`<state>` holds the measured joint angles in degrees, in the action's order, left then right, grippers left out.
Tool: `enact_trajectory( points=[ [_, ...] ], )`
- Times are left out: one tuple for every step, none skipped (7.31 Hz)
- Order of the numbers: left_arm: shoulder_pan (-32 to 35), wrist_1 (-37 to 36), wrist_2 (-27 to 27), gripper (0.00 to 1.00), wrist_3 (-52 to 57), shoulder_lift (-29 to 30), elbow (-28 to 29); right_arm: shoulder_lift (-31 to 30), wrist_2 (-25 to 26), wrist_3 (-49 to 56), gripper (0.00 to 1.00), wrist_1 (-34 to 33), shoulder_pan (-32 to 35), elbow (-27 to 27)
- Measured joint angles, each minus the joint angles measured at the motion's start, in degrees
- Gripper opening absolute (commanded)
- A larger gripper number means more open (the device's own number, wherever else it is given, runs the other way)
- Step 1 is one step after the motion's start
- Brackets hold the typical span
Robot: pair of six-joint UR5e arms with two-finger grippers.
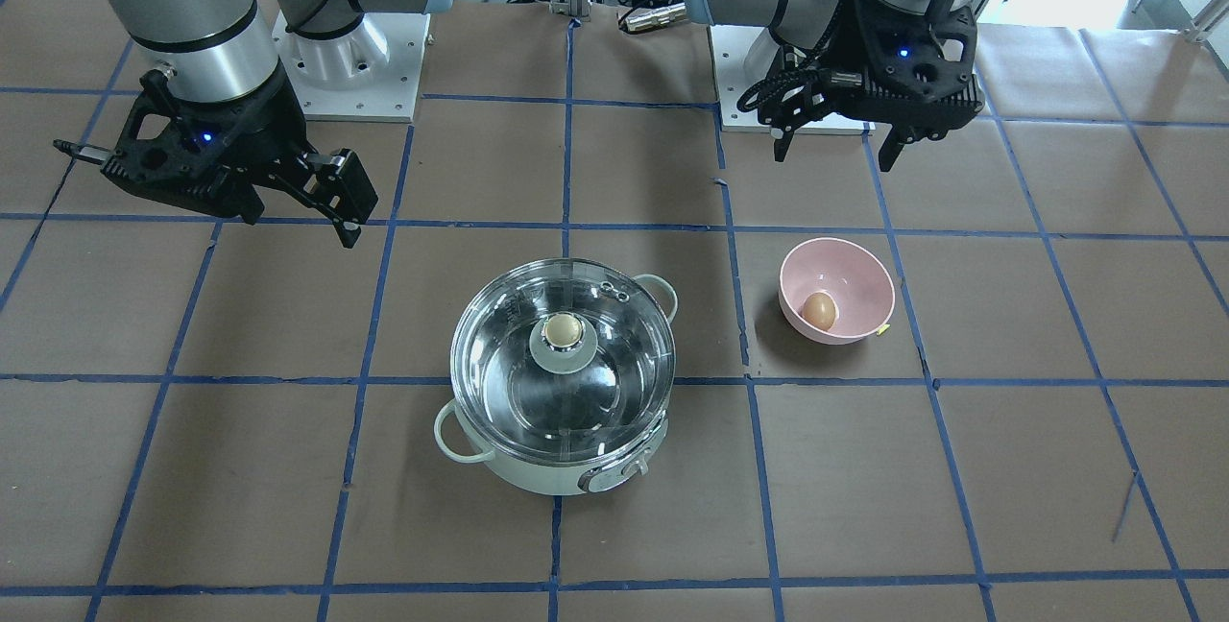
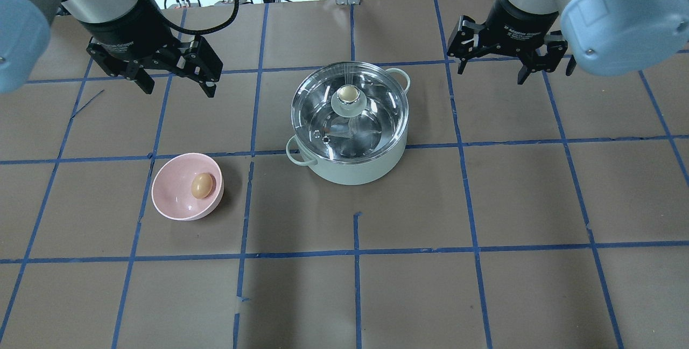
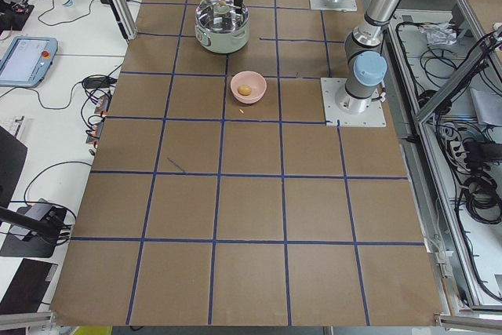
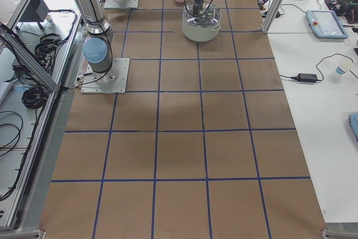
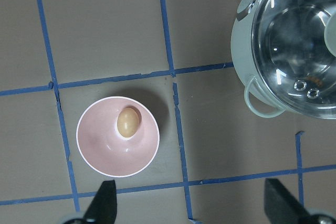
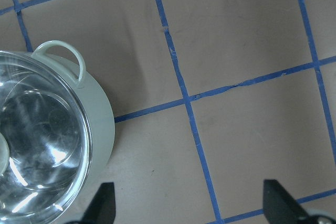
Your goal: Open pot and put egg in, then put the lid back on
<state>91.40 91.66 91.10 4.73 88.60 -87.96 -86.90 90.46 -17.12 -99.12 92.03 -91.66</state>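
Not started: lid (image 2: pixel 323 106) on pot (image 2: pixel 366 168), egg (image 2: pixel 202 185) in pink bowl (image 2: pixel 168 198) left of pot; both jaws open, empty.

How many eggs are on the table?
1. The egg lies in the pink bowl, beside the pot. The round beige knob on the lid is no egg, and none shows through the glass.

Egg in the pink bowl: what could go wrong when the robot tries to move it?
The egg is small and rounded, lying on the sloped wall of the pink bowl, so it might roll from the left end effector or crack if squeezed hard. The glass lid offers only its small round knob to grab; it could slip and drop onto the pot.
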Motion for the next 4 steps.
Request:
enact_trajectory(
  points=[
    [0.0, -0.05, 0.01, 1.0, -0.02, -0.01, -0.01, -0.01, 0.03, -0.03, 1.0, 0.08, -0.01, 0.0],
    [0.0, -0.07, -0.04, 1.0, -0.01, -0.01, -0.01, 0.0, 0.11, -0.05, 1.0, 0.17, -0.06, -0.01],
    [0.0, -0.08, -0.09, 1.0, 0.01, -0.01, -0.01, 0.08, 0.19, -0.02, 1.0, 0.1, -0.14, -0.04],
    [-0.01, -0.06, -0.08, 1.0, 0.01, -0.01, -0.02, 0.44, 0.21, 0.01, 1.0, -0.23, -0.24, -0.06]
  ],
)
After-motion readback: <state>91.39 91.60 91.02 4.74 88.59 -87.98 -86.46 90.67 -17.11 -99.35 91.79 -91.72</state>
